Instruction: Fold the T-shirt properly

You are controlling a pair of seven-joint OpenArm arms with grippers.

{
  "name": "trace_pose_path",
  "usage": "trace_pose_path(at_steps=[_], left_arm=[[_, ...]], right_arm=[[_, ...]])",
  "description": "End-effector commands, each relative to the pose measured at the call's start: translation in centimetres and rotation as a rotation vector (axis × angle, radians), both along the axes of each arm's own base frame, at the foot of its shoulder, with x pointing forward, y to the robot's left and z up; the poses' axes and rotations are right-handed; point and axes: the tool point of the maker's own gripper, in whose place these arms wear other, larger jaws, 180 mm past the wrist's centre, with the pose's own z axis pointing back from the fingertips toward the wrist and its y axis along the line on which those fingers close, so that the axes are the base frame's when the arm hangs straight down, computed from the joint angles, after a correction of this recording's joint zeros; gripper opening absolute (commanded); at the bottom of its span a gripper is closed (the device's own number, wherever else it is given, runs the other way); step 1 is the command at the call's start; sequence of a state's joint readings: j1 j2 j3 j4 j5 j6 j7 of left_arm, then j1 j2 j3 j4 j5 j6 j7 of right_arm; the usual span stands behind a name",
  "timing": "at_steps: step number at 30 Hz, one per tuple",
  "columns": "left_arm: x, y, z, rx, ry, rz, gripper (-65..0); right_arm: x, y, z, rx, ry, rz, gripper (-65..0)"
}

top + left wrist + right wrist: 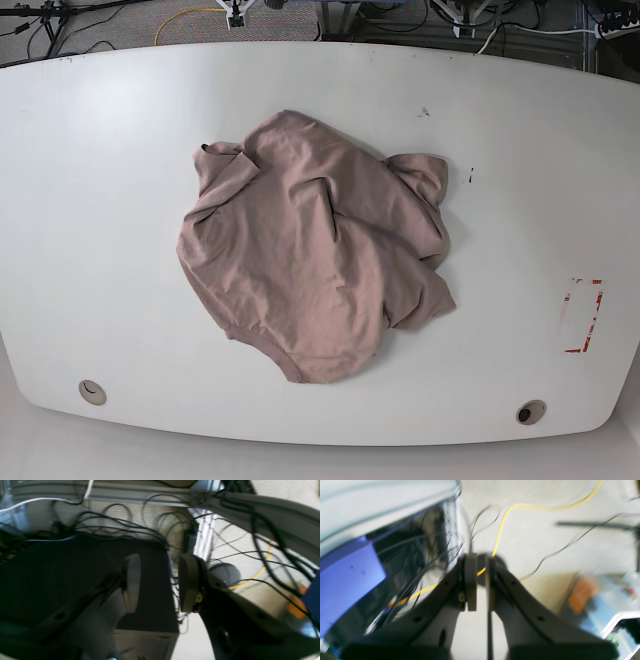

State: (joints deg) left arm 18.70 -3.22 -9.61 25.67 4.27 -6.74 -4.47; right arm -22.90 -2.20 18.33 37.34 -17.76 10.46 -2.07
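Observation:
The mauve-tan T-shirt (pixel 310 250) lies crumpled in a wrinkled heap in the middle of the white table (pixel 100 200), one sleeve bunched at its right side. The tips of both grippers show at the top edge of the base view. In the left wrist view my left gripper (pixel 158 582) is part open and empty, with a gap between its pads, facing cables and floor away from the table. In the right wrist view my right gripper (pixel 480 580) has its pads almost together with nothing between them, facing the floor. The shirt is out of both wrist views.
A red-outlined rectangle (pixel 582 316) is marked on the table's right side. Two round holes (pixel 92 391) (pixel 530 411) sit near the front edge. Off the table are a dark box (pixel 75 575), tangled black cables (pixel 150 527), a yellow cable (pixel 520 506) and a blue box (pixel 345 580).

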Motion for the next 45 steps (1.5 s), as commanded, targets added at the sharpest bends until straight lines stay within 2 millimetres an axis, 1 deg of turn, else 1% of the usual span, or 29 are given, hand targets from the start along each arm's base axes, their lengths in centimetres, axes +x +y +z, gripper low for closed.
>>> trace_pose_path(at_steps=[1, 7, 9, 19, 21, 29, 31, 37, 41, 45], left_arm=[[-0.8, 0.4, 0.2, 0.010, 0.005, -0.003, -41.4], [-0.1, 0.6, 0.6, 0.015, -0.023, -0.012, -41.3], [-0.5, 0.4, 0.7, 0.013, -0.018, -0.013, -41.5], [-0.5, 1.0, 1.6, 0.029, -0.056, -0.032, -41.8], [-0.8, 1.2, 2.0, 0.035, -0.065, -0.051, -42.0], [-1.6, 1.6, 2.3, 0.042, -0.059, -0.057, -42.0], [-2.4, 1.9, 2.1, 0.041, -0.030, -0.065, -42.0], [-2.6, 2.6, 2.5, 0.053, -0.038, -0.072, -41.9], [-2.5, 3.1, 3.1, 0.063, -0.055, -0.079, -42.0], [-2.3, 2.9, 3.8, 0.063, -0.081, -0.089, -41.8]], right_arm=[[-0.9, -0.4, 0.4, -0.011, 0.004, 0.000, -59.5], [-1.4, -0.8, 1.0, -0.024, -0.007, 0.006, -59.5], [-1.7, -0.6, 1.1, -0.022, -0.003, 0.008, -59.7], [-2.0, -1.0, 2.0, -0.038, -0.021, 0.013, -59.9], [-2.6, -0.8, 2.1, -0.035, -0.015, 0.014, -59.9], [-2.7, -0.7, 2.5, -0.038, -0.026, 0.014, -60.0], [-2.8, -0.3, 2.6, -0.032, -0.024, 0.013, -60.1], [-3.2, -0.4, 2.9, -0.036, -0.028, 0.015, -60.1], [-3.5, -0.7, 3.4, -0.043, -0.033, 0.017, -60.1], [-3.6, -0.6, 3.7, -0.046, -0.038, 0.019, -60.2]])
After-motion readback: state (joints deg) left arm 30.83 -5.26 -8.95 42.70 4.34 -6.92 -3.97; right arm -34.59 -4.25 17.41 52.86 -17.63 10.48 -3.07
